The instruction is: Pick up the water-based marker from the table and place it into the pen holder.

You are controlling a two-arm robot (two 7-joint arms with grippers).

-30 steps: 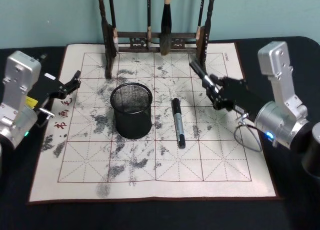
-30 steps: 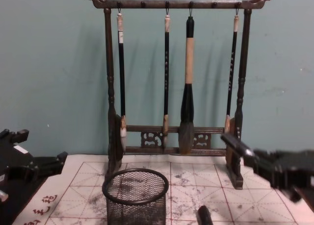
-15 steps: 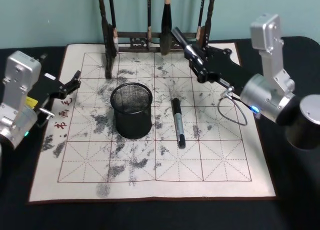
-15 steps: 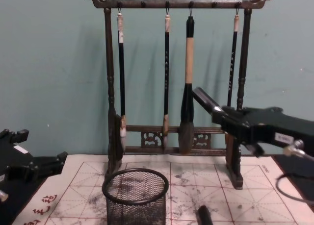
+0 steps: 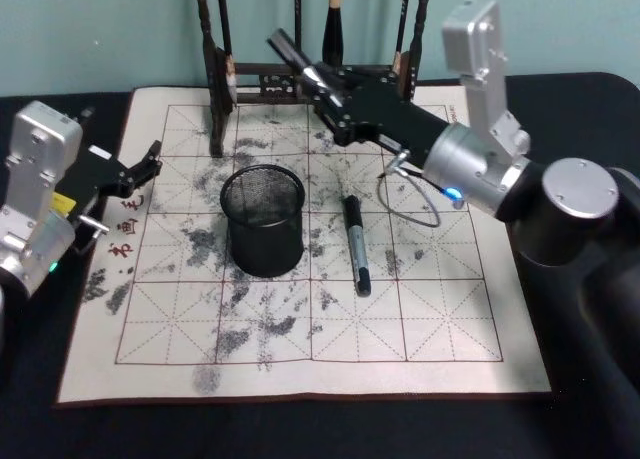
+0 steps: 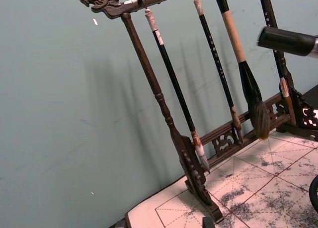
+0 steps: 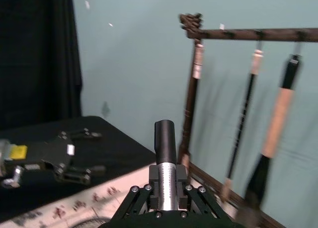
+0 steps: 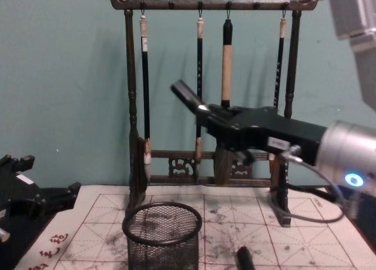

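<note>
- While another marker lies flat on the ink-stained mat, just to the right of the pen holder and not touching it, the right claw hangs above the mat's far edge, in front of the brush rack.
- The right claw is clenched on the water-based marker, whose free end slants up toward the robot's left.
- The right wrist view shows what the head view does not: the water-based marker has a silver band seated between the fingers.
- That same view shows the left claw far off, low over the dark surface, its fingers spread and holding nothing.
- In the chest view the right claw sits well above the pen holder; 1 end of the other marker shows at the bottom edge.
- The left wrist view catches the water-based marker beside the brush rack.
- 1 second ago the right claw was low over the mat's right side; it has since risen and swung leftward.
- The other marker, holder and left claw have not moved.
</note>
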